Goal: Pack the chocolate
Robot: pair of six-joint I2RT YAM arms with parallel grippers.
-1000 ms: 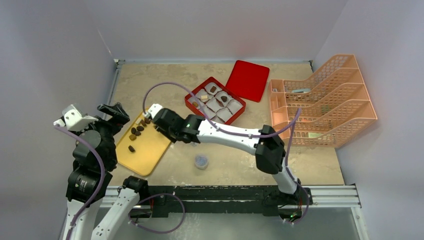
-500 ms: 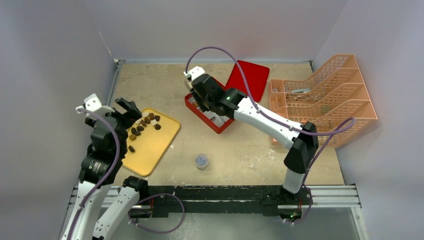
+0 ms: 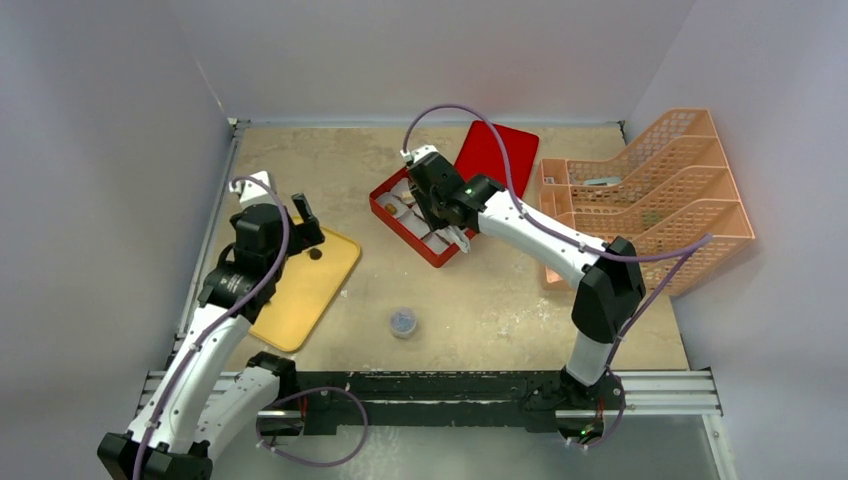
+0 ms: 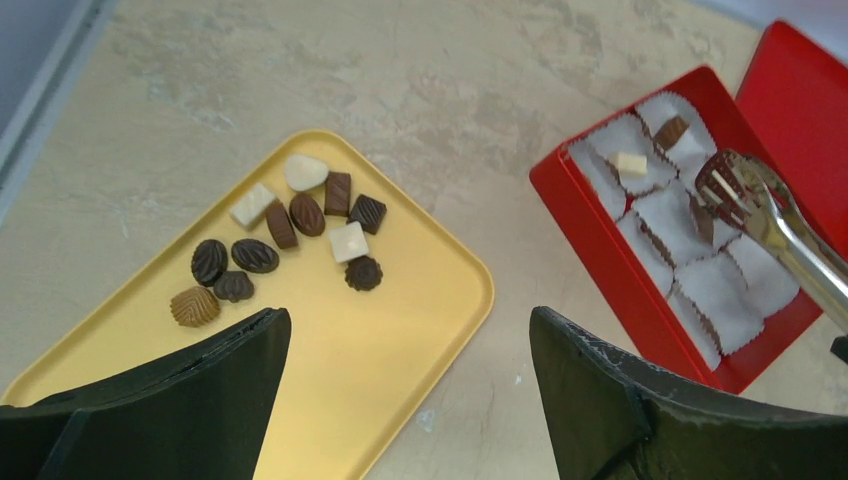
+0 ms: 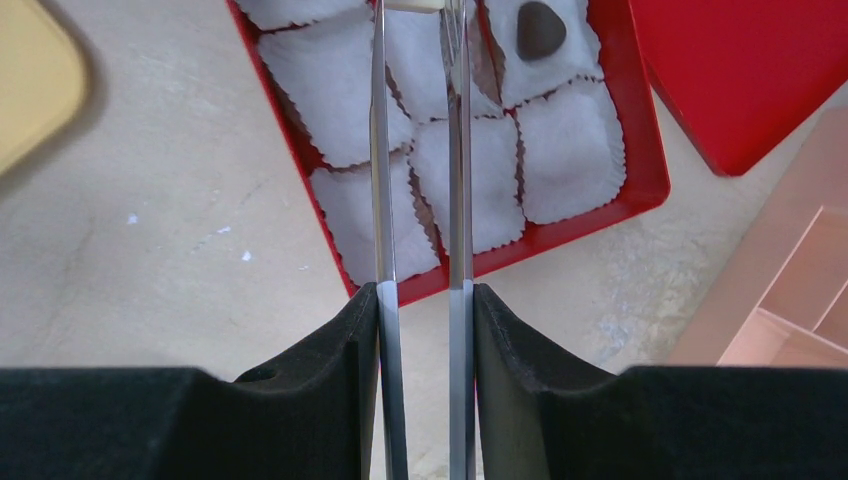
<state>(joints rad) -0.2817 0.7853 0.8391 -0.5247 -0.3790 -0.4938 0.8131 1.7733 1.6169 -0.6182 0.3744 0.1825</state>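
**A:** Why's the right pincer (image 5: 425,300) clenched on those tongs (image 4: 765,205)?

**B:** Choc pcs are tiny vs. its fingers, I'd guess, and tongs give a finer tip. Their arms are squeezed near-parallel, with the tips over the red box (image 4: 600,250), approx. its middle liners (image 5: 565,150).

**A:** Anything in the tips?

**B:** Can't tell. The wrist view cuts the tip end off.

**A:** So where's the chocolate (image 4: 290,235)?

**B:** Most of it, approx. a dozen pcs, is on the yellow tray (image 4: 400,340) left of the box, well apart from the tongs. A few are already inside the box, e.g. a dark one and a cream one in far-side liners, near the tong tips.

**A:** And the left pincer (image 4: 410,395)?

**B:** Spread wide, nothing in it, hovering left of the box on the tray side. Prob. it waits there to stay out of the right arm's way. The lid (image 3: 495,160) lies flat on the desk just behind the box, so I reckon packing's nowhere near done.
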